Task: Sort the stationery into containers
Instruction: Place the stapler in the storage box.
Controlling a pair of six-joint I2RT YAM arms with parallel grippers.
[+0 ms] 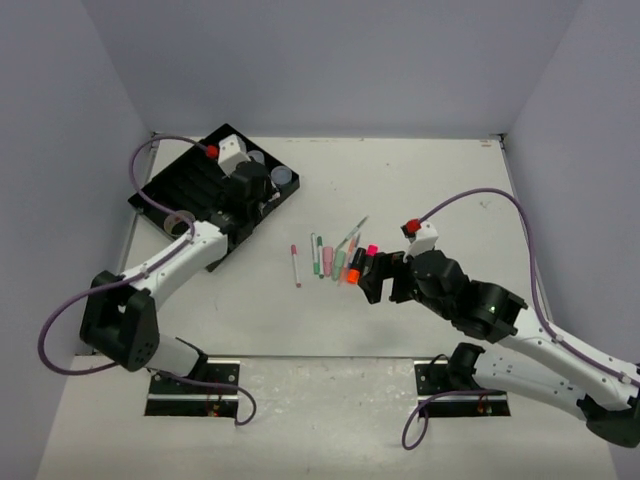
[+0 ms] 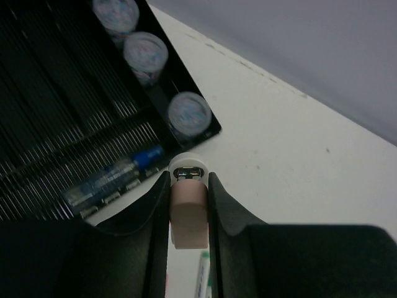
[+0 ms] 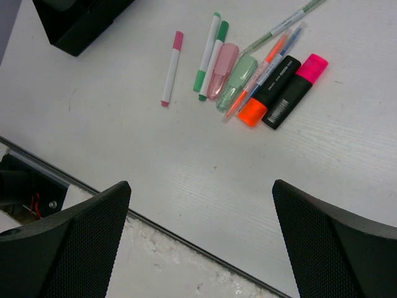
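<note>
My left gripper [image 2: 188, 180] is shut on a small pink-and-white stapler-like piece [image 2: 188, 214] and holds it just off the near corner of the black divided tray [image 2: 49, 112]. Three round greyish jars [image 2: 189, 112] sit in a row along the tray's edge, and a blue pen [image 2: 118, 177] lies in one compartment. In the top view the left gripper [image 1: 250, 195] is over the tray's right edge [image 1: 165, 180]. My right gripper [image 3: 200, 185] is open and empty, above the table near a row of pens and markers [image 3: 237, 82]. In the top view the right gripper [image 1: 368, 280] is just right of them.
The loose row holds a pink pen [image 3: 172, 68], two green pens [image 3: 208, 53], pink and green stubby markers, an orange marker [image 3: 251, 112] and a black marker with a pink cap [image 3: 296, 90]. The table's front edge [image 3: 93, 192] runs across the lower part of the right wrist view. Grey walls stand on three sides.
</note>
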